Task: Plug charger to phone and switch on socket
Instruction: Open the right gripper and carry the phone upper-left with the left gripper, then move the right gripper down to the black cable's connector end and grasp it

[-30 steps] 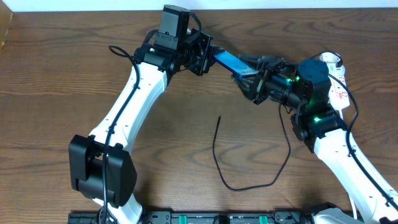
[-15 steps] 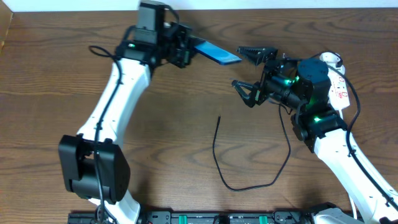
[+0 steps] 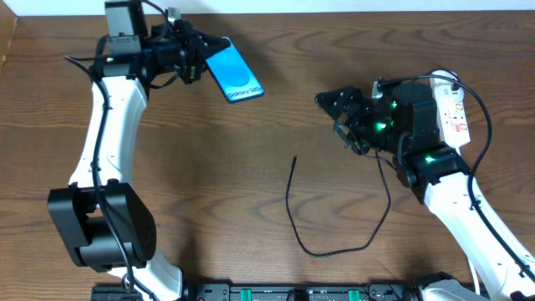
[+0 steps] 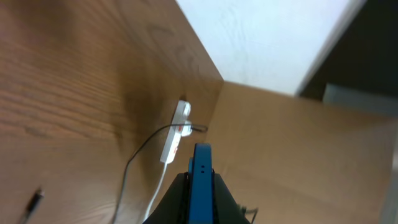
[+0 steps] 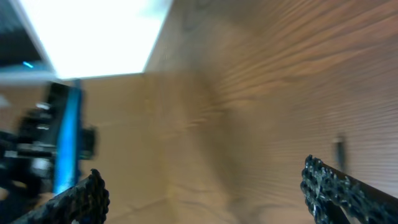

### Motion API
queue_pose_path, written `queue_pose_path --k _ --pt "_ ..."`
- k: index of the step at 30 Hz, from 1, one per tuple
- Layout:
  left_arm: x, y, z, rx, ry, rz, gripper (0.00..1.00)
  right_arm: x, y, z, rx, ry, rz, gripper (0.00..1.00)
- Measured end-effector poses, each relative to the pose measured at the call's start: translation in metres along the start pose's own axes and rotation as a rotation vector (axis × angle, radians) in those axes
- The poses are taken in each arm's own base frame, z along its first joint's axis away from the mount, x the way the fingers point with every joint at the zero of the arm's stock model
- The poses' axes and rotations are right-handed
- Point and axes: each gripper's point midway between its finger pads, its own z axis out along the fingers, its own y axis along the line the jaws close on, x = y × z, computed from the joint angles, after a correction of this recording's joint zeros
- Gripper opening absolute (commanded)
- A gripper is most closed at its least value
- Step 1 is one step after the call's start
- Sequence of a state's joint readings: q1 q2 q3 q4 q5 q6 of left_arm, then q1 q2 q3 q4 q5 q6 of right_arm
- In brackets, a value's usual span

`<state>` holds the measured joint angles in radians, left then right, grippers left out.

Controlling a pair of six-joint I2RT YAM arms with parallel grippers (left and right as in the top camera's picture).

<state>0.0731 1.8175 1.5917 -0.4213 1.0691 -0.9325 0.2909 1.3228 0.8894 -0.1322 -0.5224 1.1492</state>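
The phone point(image 3: 235, 72), with its bright blue screen, is held off the table at the back left, and my left gripper point(image 3: 203, 63) is shut on its far end. In the left wrist view its blue edge point(image 4: 201, 180) stands upright between the jaws. My right gripper point(image 3: 340, 115) is open and holds nothing, well to the right of the phone, which shows at far left in its view point(image 5: 65, 146). The charger point(image 3: 334, 249) lies loose in a curve on the table, its plug tip point(image 3: 295, 159) toward the middle. The white socket point(image 3: 452, 111) lies at the far right.
The wooden table point(image 3: 251, 192) ends at a white wall along the back. A dark cable runs past the socket point(image 4: 176, 130), and a white cord leads from it. The right arm's base point(image 3: 435, 167) stands beside the charger's right-hand run.
My left arm has swung left and carried the phone away from the right gripper. The right gripper has opened wide and let go of the phone.
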Motion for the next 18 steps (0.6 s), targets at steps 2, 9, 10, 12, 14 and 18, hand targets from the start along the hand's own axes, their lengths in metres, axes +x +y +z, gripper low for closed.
queue_pose_path --k 2,9,10,12,14,18 --pt "-0.001 -0.001 -0.006 0.020 0.012 0.045 0.07 0.002 -0.006 0.000 0.025 0.006 -0.042 0.99" --pt "-0.010 -0.002 -0.026 0.063 0.009 0.128 0.07 0.008 -0.018 0.000 0.081 0.025 -0.143 0.99" --pt "-0.012 -0.001 -0.030 0.068 0.005 0.136 0.07 0.010 -0.018 0.000 0.096 0.032 -0.152 0.99" --pt "-0.015 -0.001 -0.036 0.076 -0.001 0.149 0.07 0.012 -0.015 0.000 0.121 0.049 -0.176 0.99" --pt "-0.018 -0.001 -0.041 0.084 -0.007 0.159 0.07 0.016 -0.011 0.001 0.158 0.079 -0.198 0.99" --pt "-0.023 0.001 -0.050 0.093 -0.019 0.163 0.07 0.019 -0.004 0.010 0.237 0.150 -0.242 0.99"
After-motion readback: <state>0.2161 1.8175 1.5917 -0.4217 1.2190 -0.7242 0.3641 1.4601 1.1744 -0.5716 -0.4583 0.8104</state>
